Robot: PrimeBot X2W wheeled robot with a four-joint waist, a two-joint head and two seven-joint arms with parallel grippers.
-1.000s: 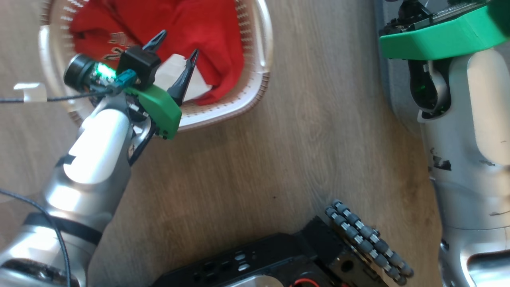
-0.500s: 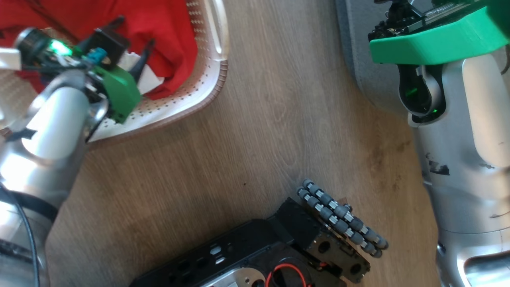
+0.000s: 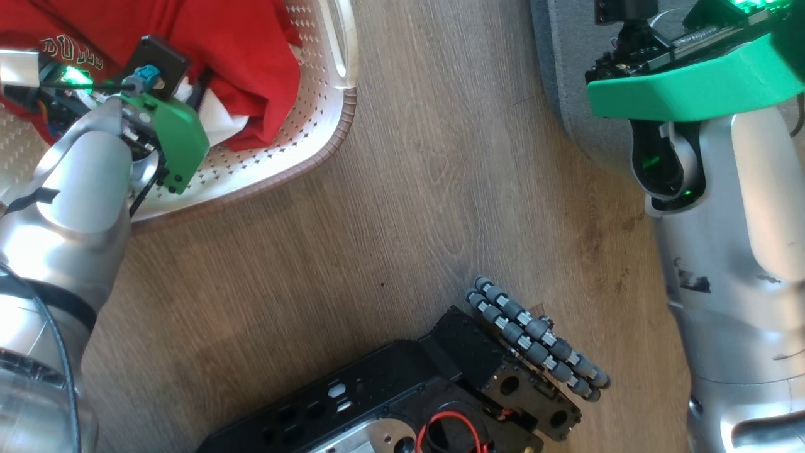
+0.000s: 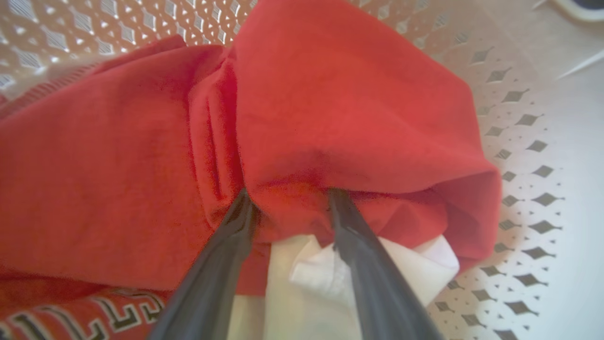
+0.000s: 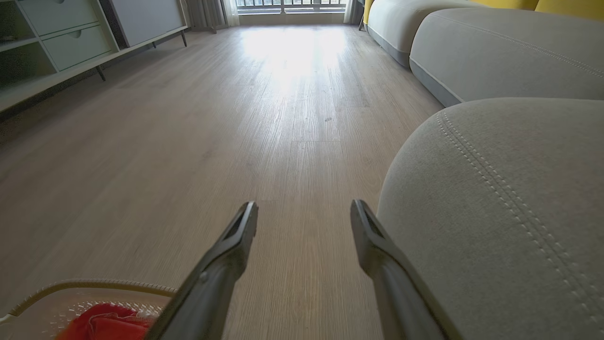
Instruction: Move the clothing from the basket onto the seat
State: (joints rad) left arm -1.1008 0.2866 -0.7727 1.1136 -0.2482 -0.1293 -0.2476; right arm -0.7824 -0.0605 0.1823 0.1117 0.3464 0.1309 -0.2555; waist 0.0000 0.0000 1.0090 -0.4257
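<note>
Sunlit wooden floor (image 5: 292, 118); grey seat (image 5: 509, 198); cabinet (image 5: 75, 42) opposite.

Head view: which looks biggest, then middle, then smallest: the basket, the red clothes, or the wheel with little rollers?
Largest: the basket, though the picture edge cuts it off.
Next: the red clothes inside it.
Smallest: the roller wheel on the black base.

Clothing (image 3: 239, 50) in basket (image 3: 283, 157), seat (image 3: 560, 38) rt.

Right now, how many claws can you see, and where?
2. The left claw is dug into the red clothing in the basket; the right claw hangs open over the wooden floor beside the grey seat.
</note>
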